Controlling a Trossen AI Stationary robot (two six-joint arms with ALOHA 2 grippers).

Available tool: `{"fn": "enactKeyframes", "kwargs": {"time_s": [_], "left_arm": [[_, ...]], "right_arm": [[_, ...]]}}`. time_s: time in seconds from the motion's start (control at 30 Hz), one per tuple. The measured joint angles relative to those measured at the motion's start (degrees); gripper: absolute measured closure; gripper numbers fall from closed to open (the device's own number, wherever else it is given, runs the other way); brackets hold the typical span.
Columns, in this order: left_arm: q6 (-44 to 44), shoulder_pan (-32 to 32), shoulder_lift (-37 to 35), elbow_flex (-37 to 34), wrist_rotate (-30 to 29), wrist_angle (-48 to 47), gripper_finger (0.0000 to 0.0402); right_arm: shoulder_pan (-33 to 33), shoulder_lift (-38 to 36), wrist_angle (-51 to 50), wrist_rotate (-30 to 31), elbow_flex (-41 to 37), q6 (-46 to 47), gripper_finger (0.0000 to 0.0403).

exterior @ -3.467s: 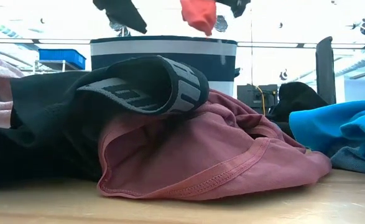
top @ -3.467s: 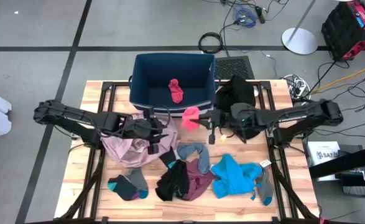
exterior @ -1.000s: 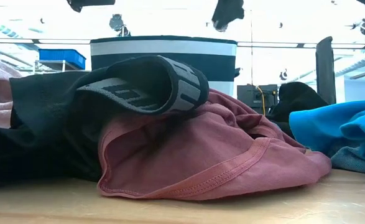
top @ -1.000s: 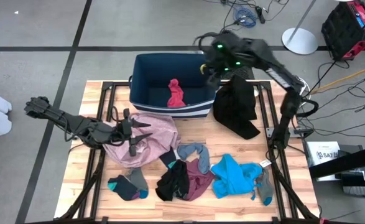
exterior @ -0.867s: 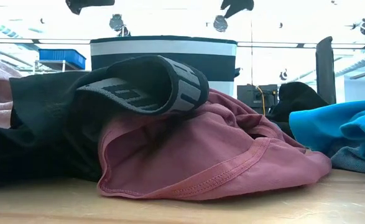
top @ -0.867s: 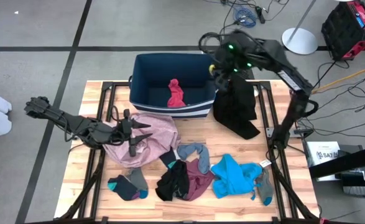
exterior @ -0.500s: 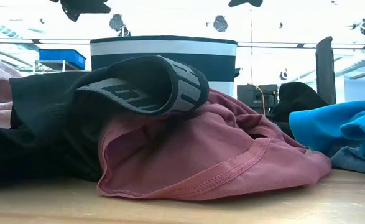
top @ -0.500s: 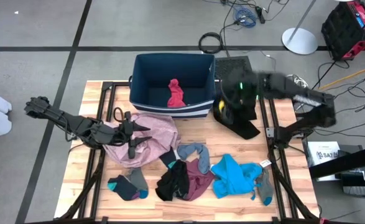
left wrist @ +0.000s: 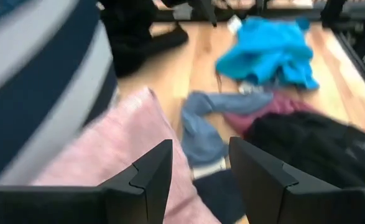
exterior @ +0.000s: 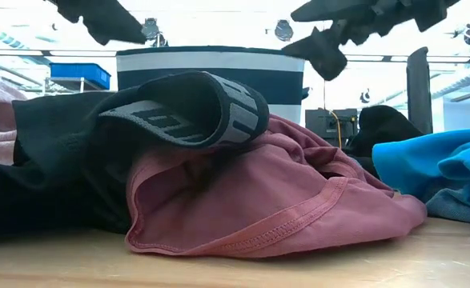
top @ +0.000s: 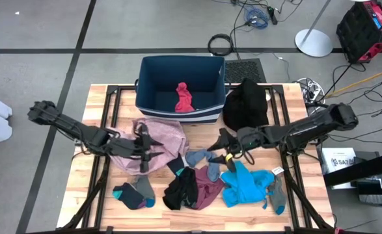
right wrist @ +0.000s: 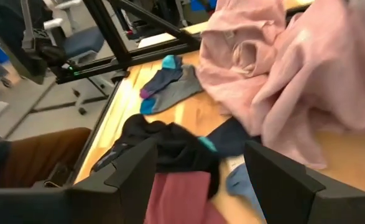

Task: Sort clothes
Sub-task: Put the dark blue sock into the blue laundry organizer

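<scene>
Two red pieces lie in the bin (top: pixel 181 65), and that is all the sorting the frames show as done; a black garment (top: pixel 245 103) sits in a heap beside the bin, behind the right pincer (top: pixel 224 144), and may count as set apart, though I cannot be sure. Everything else is left on the desk (top: pixel 99 179), so I judge the job well short of halfway. The left pincer (top: pixel 144 144) hovers over the pink garment (top: pixel 161 140) with its jaws apart and nothing between them; the right pincer hangs just above the grey sock (top: pixel 200 157), also spread and empty. Ahead of the right pincer lie the maroon piece (top: pixel 208 188) and a black piece (top: pixel 181 190), touching each other; to its side, the blue garment (top: pixel 246 185) with a grey-and-teal sock (top: pixel 276 196) at its far edge. Beyond the left pincer a dark sock pair (top: pixel 135 193) lies near the desk's front. The high view alone shows the bin's inside and the whole spread. The low view hides all that behind a black waistband (exterior: pixel 190 108) piled on maroon cloth (exterior: pixel 275 200), with both arms only as dark shapes overhead. The left wrist view shows the gap between its fingers (left wrist: pixel 151 171) and the grey sock beyond. The right wrist view adds a person's trouser leg off the desk's edge, seen nowhere else.
</scene>
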Motion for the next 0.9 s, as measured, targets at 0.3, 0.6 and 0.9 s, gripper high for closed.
{"fn": "enactKeyframes", "kwargs": {"time_s": [0.3, 0.6, 0.9], "left_arm": [[-9.84, -0.62, 10.14, 0.0, 14.16, -0.71, 0.0234], [-11.37, -1.99, 16.64, 0.02, 14.62, 4.3, 0.0234], [-1.31, -1.98, 22.77, 0.04, 9.65, 6.0, 0.0234]], "right_arm": [[4.35, 7.71, 9.03, 0.06, -1.08, 1.09, 0.0172], [5.99, 13.26, 14.73, 2.9, -1.1, -1.33, 0.0172], [5.94, 18.0, 18.71, 2.97, -1.1, -1.64, 0.0172]]}}
